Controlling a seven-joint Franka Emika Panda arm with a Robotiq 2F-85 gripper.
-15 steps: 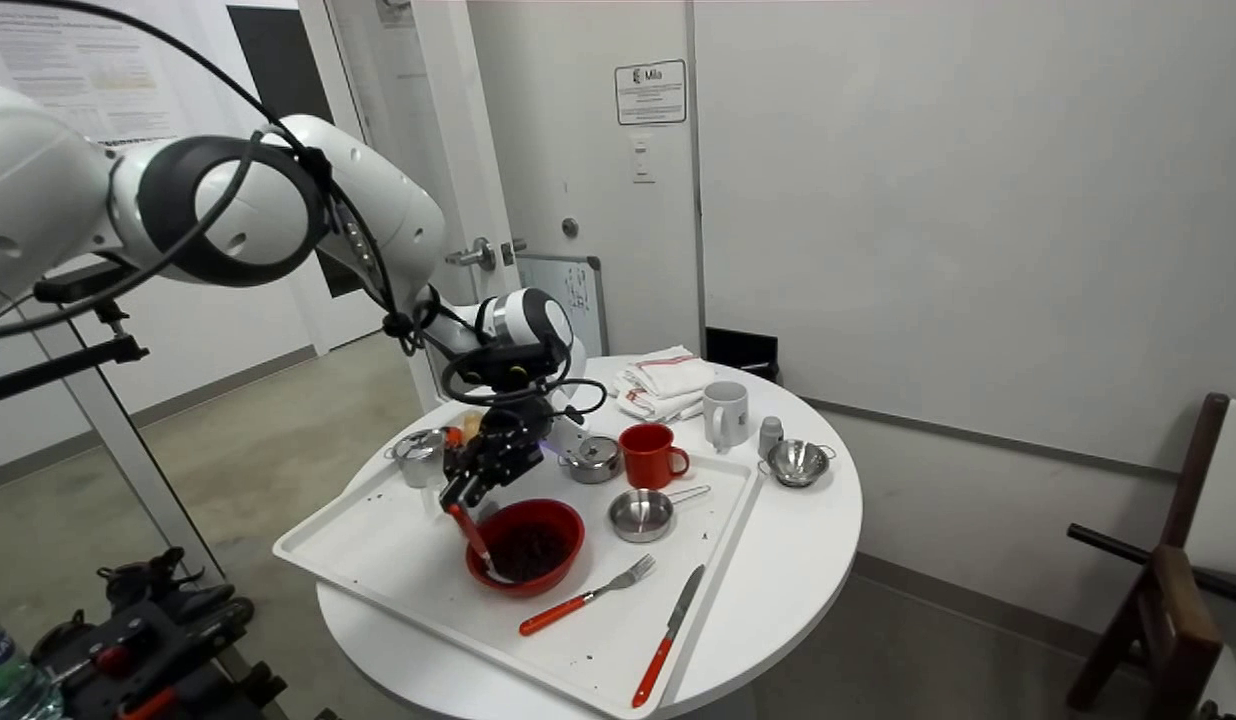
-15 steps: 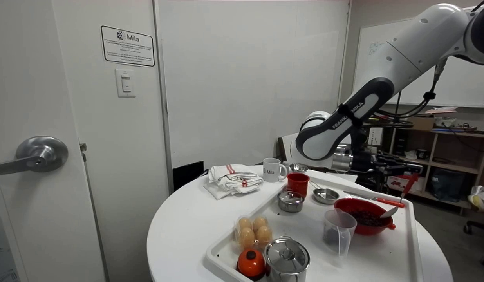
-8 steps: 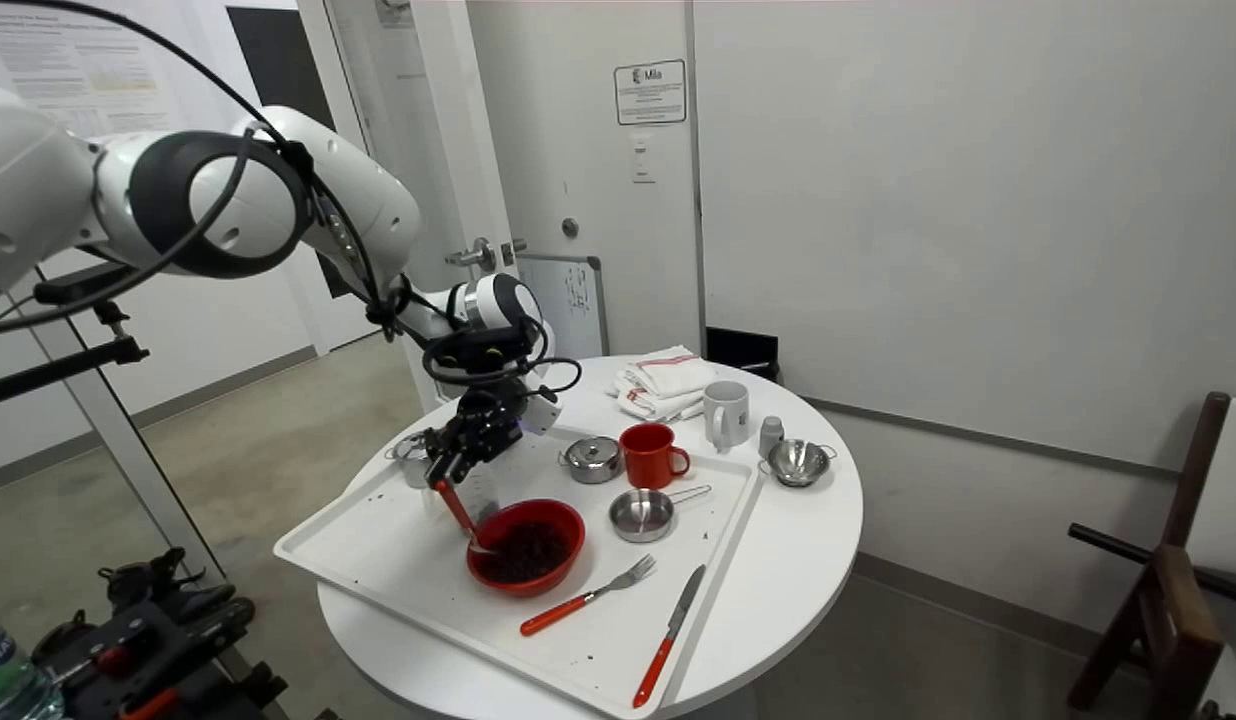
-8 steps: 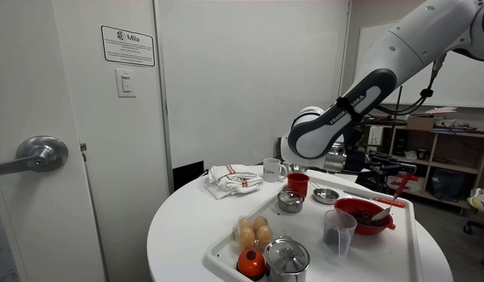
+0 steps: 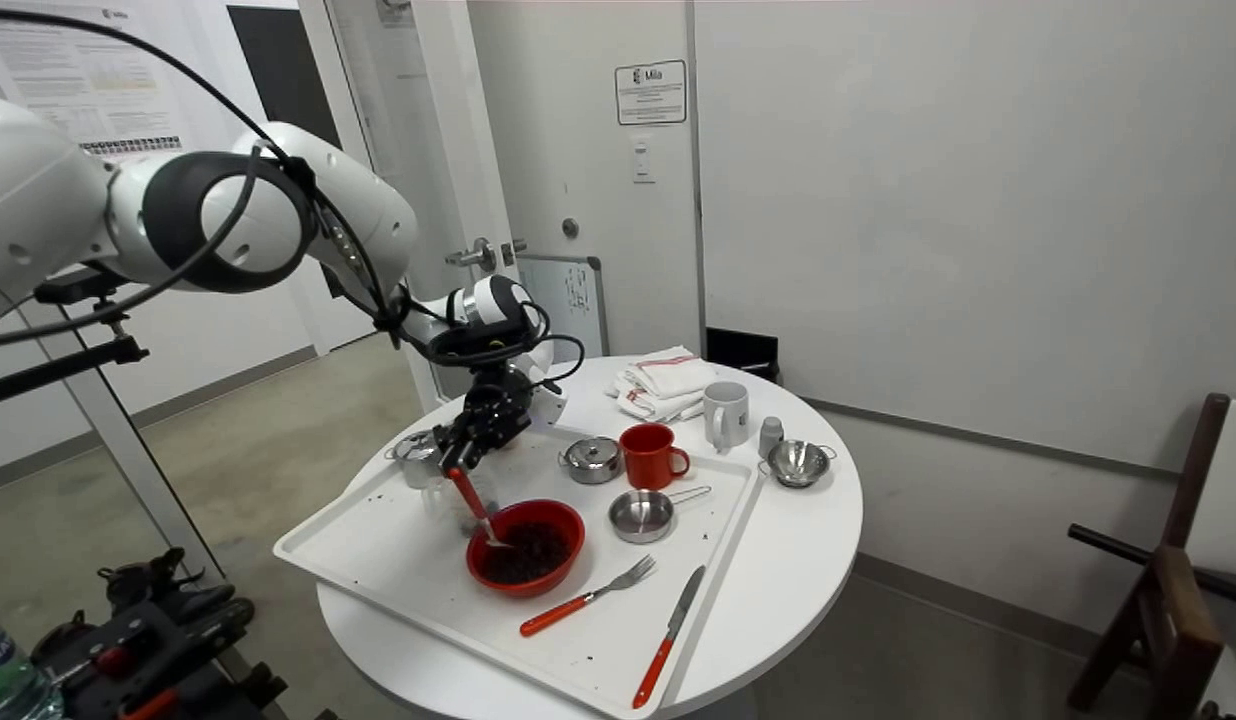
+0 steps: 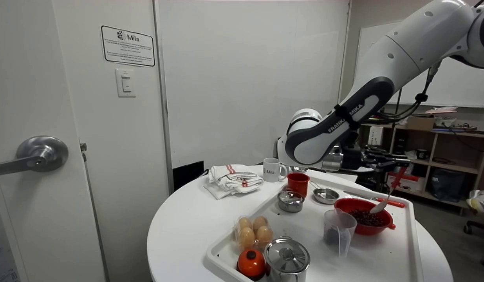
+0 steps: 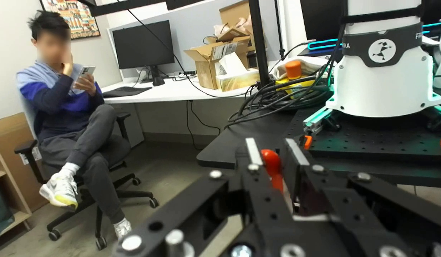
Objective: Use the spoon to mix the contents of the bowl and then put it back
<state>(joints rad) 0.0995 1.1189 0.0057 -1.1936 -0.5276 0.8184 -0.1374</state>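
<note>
The spoon has a red handle (image 5: 468,495) and a silver head. It slants down to the red bowl (image 5: 528,588), and its head is over the dark contents by the rim. I cannot tell whether the head touches the contents. The spoon (image 6: 398,181) and the bowl (image 6: 365,230) also show in an exterior view. My gripper (image 5: 452,464) is shut on the top of the spoon's handle, above and beside the bowl; it also shows in an exterior view (image 6: 403,161). In the wrist view the red handle end (image 7: 271,160) sits between the fingertips (image 7: 275,151); only a bit of the bowl is in view there.
A white tray (image 5: 378,560) carries the bowl, a fork (image 5: 578,602), a knife (image 5: 668,640), a red mug (image 5: 646,458), a small pan (image 5: 640,518) and a lidded pot (image 5: 592,460). A clear measuring cup (image 6: 339,231) stands close beside the bowl. Eggs (image 6: 253,233) are farther off.
My gripper has moved left and slightly up in an exterior view, carrying the spoon. The spoon's head has shifted from the near left of the bowl toward its back left. The bowl has stayed put.
</note>
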